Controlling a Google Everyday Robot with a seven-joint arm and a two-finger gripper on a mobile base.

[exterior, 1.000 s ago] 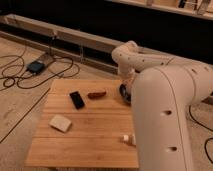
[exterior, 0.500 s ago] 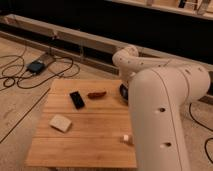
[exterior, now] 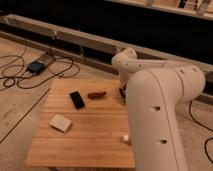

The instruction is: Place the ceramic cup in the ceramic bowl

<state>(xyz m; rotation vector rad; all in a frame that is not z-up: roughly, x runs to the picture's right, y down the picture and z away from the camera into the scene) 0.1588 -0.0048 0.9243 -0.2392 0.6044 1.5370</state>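
While bent, hand (exterior: 123,93) at table's (exterior: 85,130) edge.

We see a white arm (exterior: 155,100) over a light brown table (exterior: 90,130) with plank stripes. At the table's 2 o'clock a bowl (exterior: 122,93) looks dark. Near 12 o'clock lie a black rectangle (exterior: 76,99) and a red-brown piece (exterior: 96,94). At 8 o'clock lies a white block (exterior: 60,122).

Gripper (exterior: 123,93) (probably) over back right of table (exterior: 95,125).

High oblique view behind arm (exterior: 155,115)
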